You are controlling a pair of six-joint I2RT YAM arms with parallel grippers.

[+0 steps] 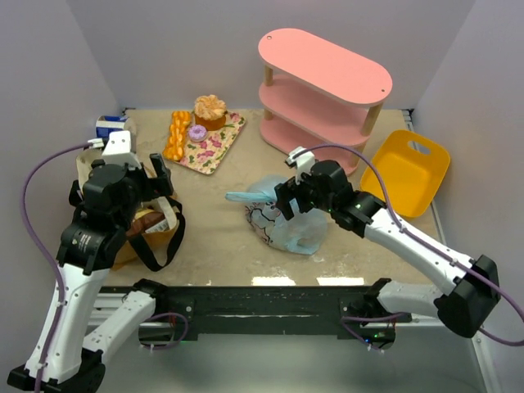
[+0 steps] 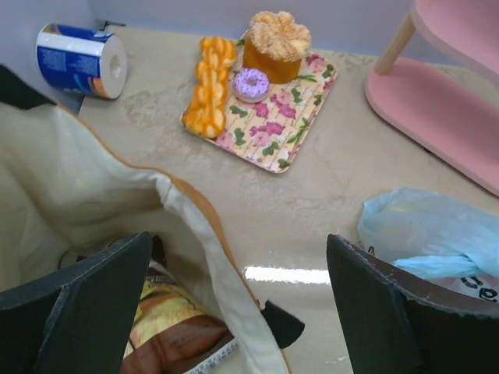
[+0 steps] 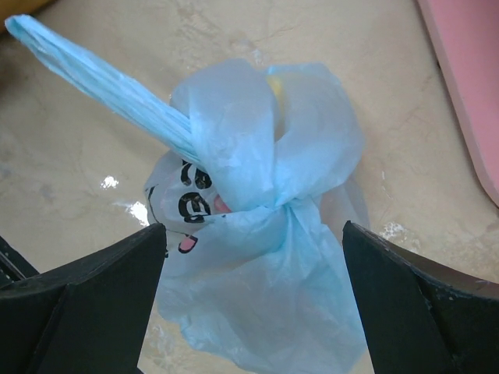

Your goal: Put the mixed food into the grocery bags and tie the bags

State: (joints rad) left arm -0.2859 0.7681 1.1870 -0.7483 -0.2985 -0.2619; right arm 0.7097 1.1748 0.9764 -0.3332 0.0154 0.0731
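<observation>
Closest, at lower left, the left hand [image 2: 238,238] hangs over the mouth of the tan tote [image 2: 93,195]. Its fingers are spread wide and hold nothing, one above the bag's inside and one above the counter [image 1: 246,254]. A snack packet [image 2: 168,327] lies inside. The black straps [image 1: 164,246] lie loose, so I'd say tying is not done, and a careless move could snag the rim and tip the tote. Further right, mid-frame, the light-blue plastic bag [image 3: 257,234] sits knotted, one handle poking toward the upper left. The right hand [image 3: 253,227] straddles it, fingers fully apart, gripping nothing. That knot looks slack; a tug might undo it.
</observation>
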